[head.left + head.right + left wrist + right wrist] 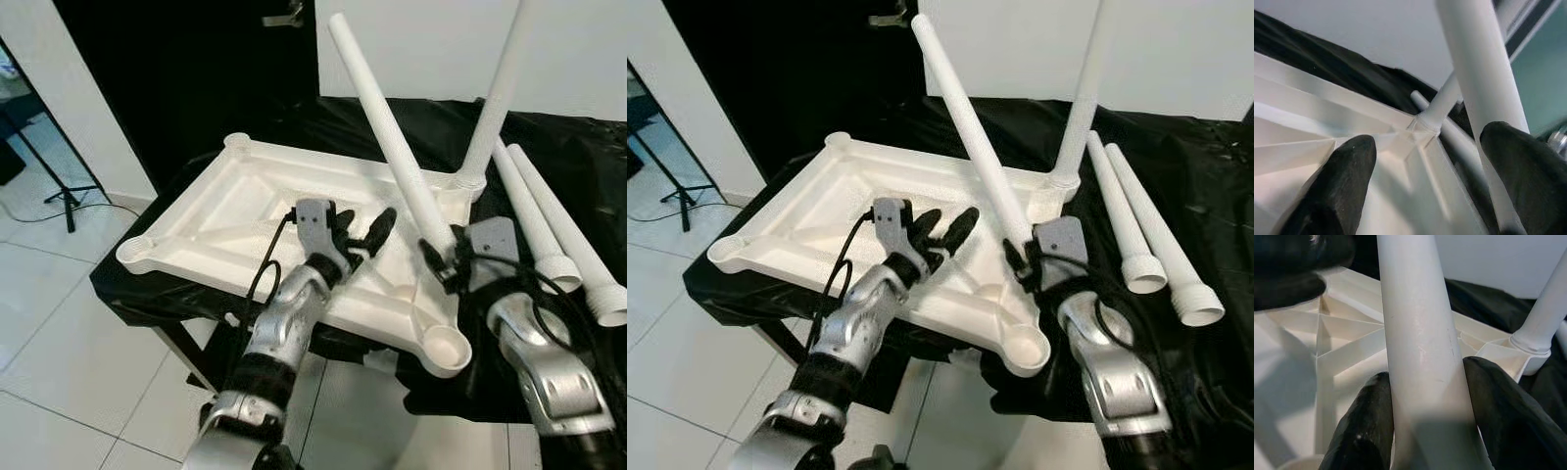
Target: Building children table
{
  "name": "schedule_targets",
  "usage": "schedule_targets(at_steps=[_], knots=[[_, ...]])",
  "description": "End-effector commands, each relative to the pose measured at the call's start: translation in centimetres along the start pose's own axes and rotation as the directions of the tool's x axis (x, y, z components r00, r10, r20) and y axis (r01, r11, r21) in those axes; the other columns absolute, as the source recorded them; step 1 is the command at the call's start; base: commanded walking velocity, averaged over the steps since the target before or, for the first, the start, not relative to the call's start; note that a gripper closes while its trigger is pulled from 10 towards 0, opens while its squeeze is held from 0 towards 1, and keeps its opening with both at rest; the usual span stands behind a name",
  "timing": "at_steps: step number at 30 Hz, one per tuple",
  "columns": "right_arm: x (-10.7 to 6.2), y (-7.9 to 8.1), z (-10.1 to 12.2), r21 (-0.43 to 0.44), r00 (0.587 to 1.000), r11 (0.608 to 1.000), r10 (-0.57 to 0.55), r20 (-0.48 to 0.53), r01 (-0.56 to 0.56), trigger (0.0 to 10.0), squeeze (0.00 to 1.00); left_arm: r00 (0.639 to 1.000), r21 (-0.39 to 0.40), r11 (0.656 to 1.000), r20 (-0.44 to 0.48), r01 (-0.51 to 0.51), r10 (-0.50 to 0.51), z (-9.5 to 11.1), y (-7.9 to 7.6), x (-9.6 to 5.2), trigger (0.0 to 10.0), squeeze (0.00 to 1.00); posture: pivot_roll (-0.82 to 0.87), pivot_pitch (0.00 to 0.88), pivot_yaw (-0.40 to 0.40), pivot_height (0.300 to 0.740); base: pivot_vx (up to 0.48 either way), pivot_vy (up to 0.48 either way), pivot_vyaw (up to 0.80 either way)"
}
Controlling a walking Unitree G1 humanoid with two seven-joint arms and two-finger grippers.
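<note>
The likeliest trouble from here is the held leg (392,137) skewing as it goes toward the near corner socket (446,345): it leans steeply back and to the robot's left, so if its lower end meets the socket rim at that angle it could jam, skid across the ribbed underside, or shove the whole tabletop (245,211) along the slippery black cover (578,157) toward the near edge. The tabletop lies upside down, with one leg already standing (495,93) in the far right corner socket and two spare legs (563,230) lying side by side just to its right. The right gripper (443,257) reaches in from below over the near right part of the tabletop, its two black fingers (1498,406) pinching the tilted leg near its lower end; the very tip of the leg is hidden behind the gripper, so I cannot tell how close it sits to the surface. The left gripper (364,233) stretches forward over the middle of the tabletop, wrist bent, its fingers (1347,171) spread apart and gripping nothing, hovering just beside the leg as if to steady it.
</note>
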State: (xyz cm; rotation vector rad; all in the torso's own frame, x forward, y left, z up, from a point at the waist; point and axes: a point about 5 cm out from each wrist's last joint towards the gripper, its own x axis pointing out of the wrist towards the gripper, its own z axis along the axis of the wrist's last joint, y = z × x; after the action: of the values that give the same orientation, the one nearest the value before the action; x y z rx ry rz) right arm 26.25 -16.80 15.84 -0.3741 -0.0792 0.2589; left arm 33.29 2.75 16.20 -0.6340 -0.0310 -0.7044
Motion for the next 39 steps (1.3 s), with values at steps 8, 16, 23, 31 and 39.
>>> schedule_targets(at_steps=[8,16,23,31,39], knots=[[-0.8,1.4,-0.3,-0.107,0.998,0.992,0.067,0.003,-0.066,10.0,0.0,0.97,-0.181,0.953,0.064,0.241,-0.234,1.1,-1.2,0.6,10.0,0.0,0.08,0.0,0.05,0.74,0.0,0.0,0.0],[-1.2,2.3,-0.2,-0.185,0.987,0.971,0.158,0.026,-0.151,10.0,0.0,0.968,-0.212,0.944,0.049,0.252,-0.248,1.0,-1.6,1.0,10.0,0.0,0.08,0.0,0.057,0.74,0.0,0.0,0.0],[-1.5,2.6,-0.6,-0.232,0.983,0.957,0.182,0.016,-0.174,10.0,0.0,0.967,-0.228,0.94,0.049,0.254,-0.25,1.3,-1.6,1.3,10.0,0.0,0.07,0.0,0.059,0.74,0.0,0.0,0.0],[-1.5,2.7,-1.1,-0.275,0.979,0.941,0.204,-0.007,-0.198,10.0,0.0,0.963,-0.257,0.929,0.101,0.267,-0.249,2.2,-1.3,1.4,10.0,0.34,0.07,0.0,0.058,0.74,0.0,0.0,0.0],[-1.3,2.6,-1.3,-0.285,0.979,0.938,0.205,-0.01,-0.199,10.0,0.0,0.954,-0.257,0.92,0.111,0.297,-0.277,2.3,-1.6,1.0,10.0,1.0,0.08,0.0,0.052,0.74,0.0,0.0,0.0]])
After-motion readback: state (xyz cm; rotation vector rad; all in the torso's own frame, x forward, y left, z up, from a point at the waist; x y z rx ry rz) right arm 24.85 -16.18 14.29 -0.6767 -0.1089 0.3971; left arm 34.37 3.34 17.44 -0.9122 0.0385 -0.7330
